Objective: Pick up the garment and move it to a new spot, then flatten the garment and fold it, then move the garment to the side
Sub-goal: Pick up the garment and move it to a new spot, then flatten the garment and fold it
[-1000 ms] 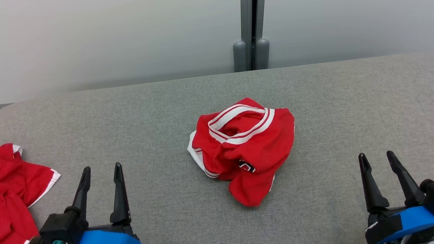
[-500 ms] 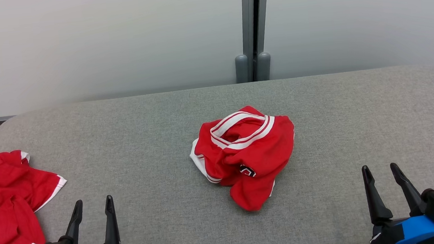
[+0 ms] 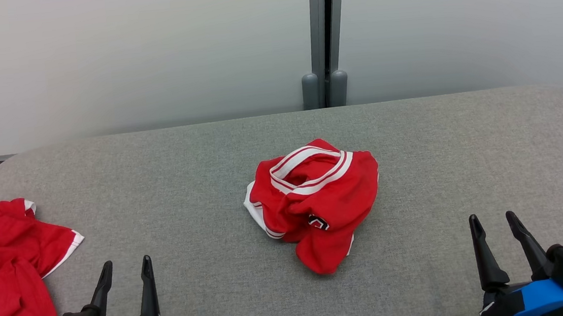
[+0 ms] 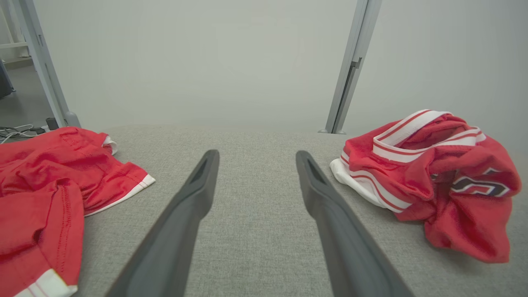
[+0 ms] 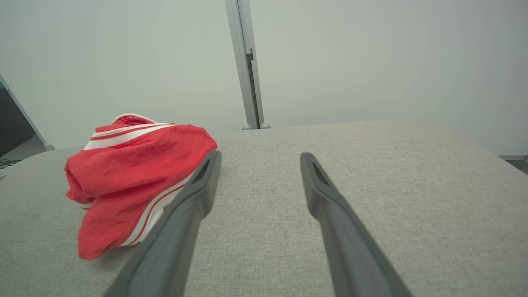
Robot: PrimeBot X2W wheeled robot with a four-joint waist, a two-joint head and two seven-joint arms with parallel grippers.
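The red garment [image 3: 316, 206] lies as a crumpled heap in the middle of the grey table [image 3: 440, 164]. Its white striped band is turned up toward the far side, and a dark printed mark shows on the near fold.

Both pincers are at the near edge, well apart from the heap. The left pincer [image 3: 126, 263] has its two dark fingers spread wide and holds nothing — grey table surface shows between them. The right pincer [image 3: 491, 217] is also wide open and empty. The heap is far and to the right of the left pincer, far and to the left of the right one.

A second red garment [image 3: 6, 268] with white hems is spread at the near left of the table, just beside the left pincer. Behind the far edge is a pale wall [image 3: 124, 54] with a grey metal post [image 3: 322, 37] standing upright against it.
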